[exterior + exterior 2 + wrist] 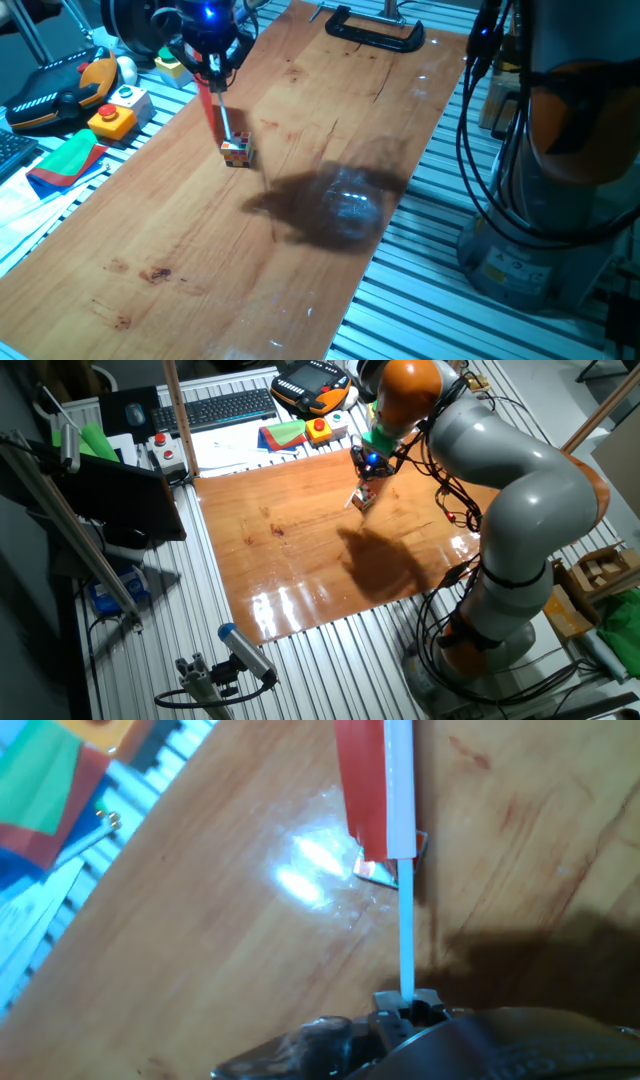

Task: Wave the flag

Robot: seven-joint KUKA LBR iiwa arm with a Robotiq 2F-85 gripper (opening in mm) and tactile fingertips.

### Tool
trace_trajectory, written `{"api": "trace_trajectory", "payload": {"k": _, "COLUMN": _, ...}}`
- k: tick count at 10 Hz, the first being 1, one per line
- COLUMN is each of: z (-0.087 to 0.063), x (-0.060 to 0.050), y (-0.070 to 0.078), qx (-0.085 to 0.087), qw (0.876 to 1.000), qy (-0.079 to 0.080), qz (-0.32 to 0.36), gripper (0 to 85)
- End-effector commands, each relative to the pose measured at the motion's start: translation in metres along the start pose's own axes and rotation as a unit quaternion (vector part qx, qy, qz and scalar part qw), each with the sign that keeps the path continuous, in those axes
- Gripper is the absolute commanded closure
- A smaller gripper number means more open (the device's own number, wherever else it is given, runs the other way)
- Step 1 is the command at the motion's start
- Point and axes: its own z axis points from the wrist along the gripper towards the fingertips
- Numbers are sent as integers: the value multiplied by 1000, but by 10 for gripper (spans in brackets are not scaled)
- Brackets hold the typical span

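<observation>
Claw point(405, 1010) at the bottom edge of the hand view, fingers pressed together on the thin white stick of the flag point(375, 785). Stick runs straight out from the fingertips toward the top of that picture; the red sheet sits on its far part, along its left side. Past the lower edge of the sheet, a small multicoloured cube point(385, 868) shows partly, hidden mostly by the flag. Wooden surface point(220, 950) lies beneath, with a bright glare patch left of the cube.

One fixed view: claw point(213, 66) hangs over the far left part of the surface point(200, 250), blue light lit on the hand above it. Flag point(209, 105) points down from the claw at a slight tilt, its tip next to the cube point(236, 151); contact between tip and cube cannot be told. Dark arm shadow right of the cube.

The other fixed view: claw point(367, 470) holds the flag point(362, 488) just above the cube point(362, 500), near the far edge of the surface point(290, 550).

Farther off, beside the surface: red-and-green folded cloth point(68, 158), yellow box with red button point(113, 120), black clamp point(375, 30) at the far end.
</observation>
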Motion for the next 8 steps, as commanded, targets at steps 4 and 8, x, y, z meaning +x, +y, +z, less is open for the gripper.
{"api": "trace_trajectory", "payload": {"k": 4, "z": -1, "x": 0, "y": -1, "qx": -16, "qw": 777, "qy": -76, "qz": 625, "gripper": 843}}
{"api": "trace_trajectory", "payload": {"k": 8, "z": -1, "x": -1, "y": -1, "qx": -14, "qw": 775, "qy": -79, "qz": 626, "gripper": 843}}
